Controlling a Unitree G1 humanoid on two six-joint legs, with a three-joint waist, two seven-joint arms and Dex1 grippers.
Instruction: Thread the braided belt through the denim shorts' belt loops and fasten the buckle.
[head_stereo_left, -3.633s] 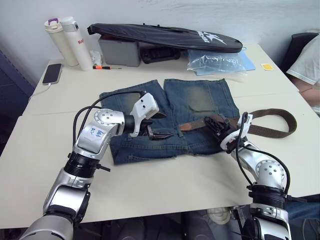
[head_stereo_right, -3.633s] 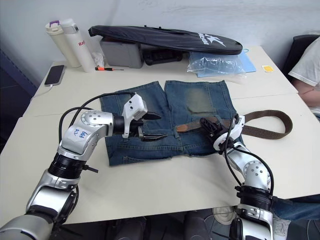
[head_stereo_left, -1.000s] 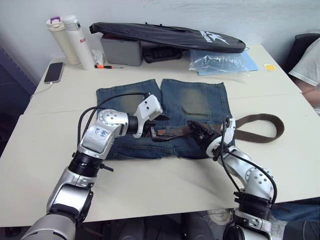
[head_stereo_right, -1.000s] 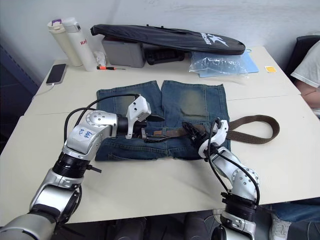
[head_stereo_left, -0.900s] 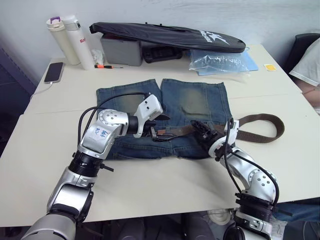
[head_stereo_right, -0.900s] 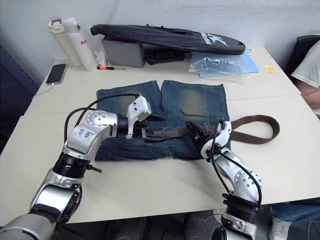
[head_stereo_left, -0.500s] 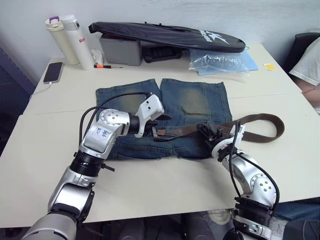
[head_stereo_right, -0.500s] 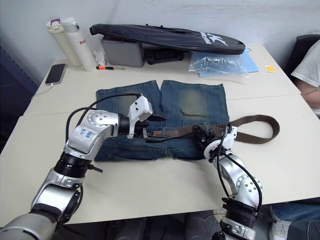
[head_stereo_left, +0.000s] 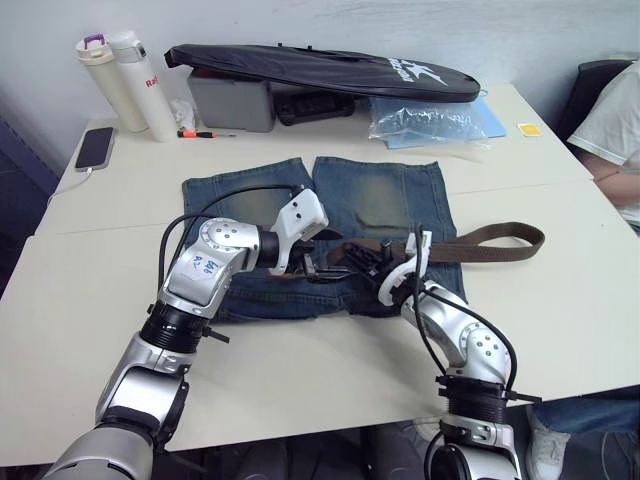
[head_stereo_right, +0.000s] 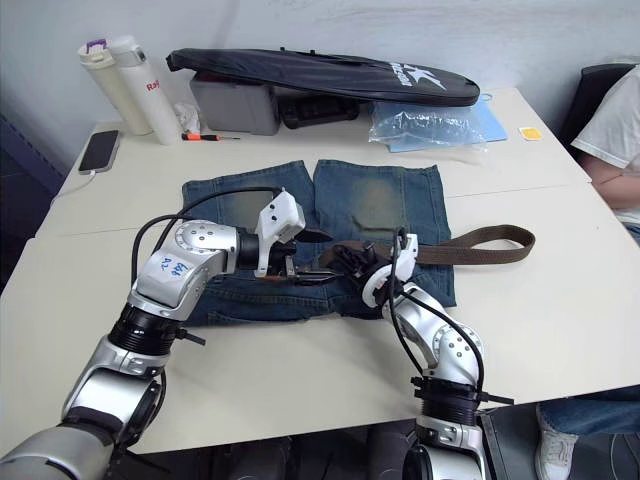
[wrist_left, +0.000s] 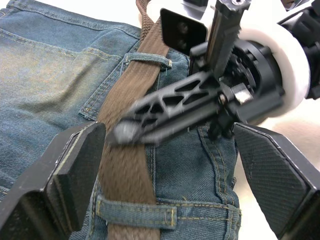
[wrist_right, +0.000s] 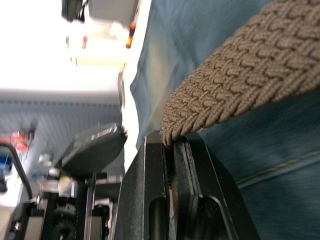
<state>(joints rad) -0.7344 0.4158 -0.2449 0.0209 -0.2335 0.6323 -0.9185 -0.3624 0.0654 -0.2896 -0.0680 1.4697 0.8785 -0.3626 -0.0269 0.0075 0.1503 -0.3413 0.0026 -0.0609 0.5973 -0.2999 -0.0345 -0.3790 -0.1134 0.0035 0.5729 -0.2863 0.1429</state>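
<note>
Faded blue denim shorts (head_stereo_left: 390, 205): spread flat on the pale table (head_stereo_left: 90, 290), waistband toward the robot, legs pointing away.

Long dark-brown woven braided belt (wrist_left: 131, 125): lies along the waistband. The left wrist view shows it passing under two short blue denim belt loops (wrist_left: 148, 58), one either side of the gap between the grippers. Its remaining length trails off the shorts to the robot's right and doubles back in a flat loop on the table (head_stereo_left: 500, 240).

Buckle: cannot be made out in any view.

Right gripper (head_stereo_right: 352, 262): black fingers clamped shut on the belt, strap edge pinched between the pads (wrist_right: 165, 150), low over the middle of the waistband.

Left gripper (head_stereo_left: 315, 268): black fingers spread wide apart, holding nothing, poised on either side of the belt and facing the right gripper closely.

Progress, judged: threading is underway and at least two loops are filled; how many loops remain cannot be told. A long run of strap is still outside the shorts, so further feeding is left. Fastening is not yet begun.

Next step, judged: the open left gripper looks placed to take the strap from the right one.
</note>
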